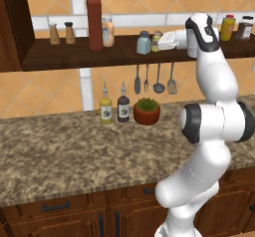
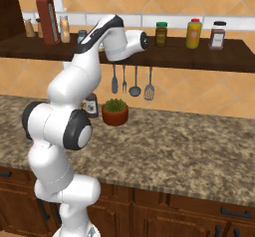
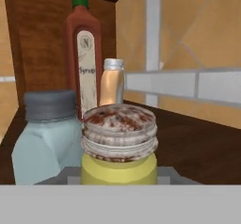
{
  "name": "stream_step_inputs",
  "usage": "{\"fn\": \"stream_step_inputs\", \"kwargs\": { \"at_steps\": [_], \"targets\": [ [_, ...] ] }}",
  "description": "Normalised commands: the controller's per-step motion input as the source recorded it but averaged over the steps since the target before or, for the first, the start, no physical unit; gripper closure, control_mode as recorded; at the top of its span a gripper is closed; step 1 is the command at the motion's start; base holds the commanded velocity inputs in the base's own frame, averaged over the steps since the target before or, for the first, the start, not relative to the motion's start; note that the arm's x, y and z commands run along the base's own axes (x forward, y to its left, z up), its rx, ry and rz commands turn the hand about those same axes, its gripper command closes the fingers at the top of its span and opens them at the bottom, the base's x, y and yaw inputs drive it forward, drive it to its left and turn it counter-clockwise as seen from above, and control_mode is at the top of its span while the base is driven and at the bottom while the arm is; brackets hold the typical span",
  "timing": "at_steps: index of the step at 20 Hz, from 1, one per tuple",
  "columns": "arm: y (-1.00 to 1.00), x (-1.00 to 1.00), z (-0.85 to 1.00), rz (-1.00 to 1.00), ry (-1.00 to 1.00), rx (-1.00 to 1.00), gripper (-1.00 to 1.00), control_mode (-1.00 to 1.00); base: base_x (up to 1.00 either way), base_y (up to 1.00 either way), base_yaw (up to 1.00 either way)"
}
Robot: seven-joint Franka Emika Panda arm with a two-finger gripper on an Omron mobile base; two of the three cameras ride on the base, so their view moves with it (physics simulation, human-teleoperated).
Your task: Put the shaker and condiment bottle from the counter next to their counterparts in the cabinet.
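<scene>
On the far left of the shelf stand two small brown shakers. Next comes the tall red bottle, with the little peach bottle just beside it. Further right sits the pale blue shaker, and the tiny yellow-green shaker stands on the shelf right next to it. The gripper is at the yellow-green shaker, very close, but I cannot tell if its fingers squeeze it or stand apart. Down on the counter are a yellow bottle, a dark bottle and a potted plant.
</scene>
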Motion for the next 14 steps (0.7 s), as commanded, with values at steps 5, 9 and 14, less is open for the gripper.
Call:
{"fn": "stream_step_inputs", "kwargs": {
  "at_steps": [5,9,14],
  "targets": [
    [0.13,0.31,-0.18,0.09,0.0,0.0,-1.0,-1.0,0.0,0.0,0.0],
    [-0.03,0.09,-0.01,0.04,0.0,0.0,-1.0,-1.0,0.0,0.0,0.0],
    [-0.32,0.0,0.0,0.01,0.0,0.0,-1.0,-1.0,0.0,0.0,0.0]
  ]
}}
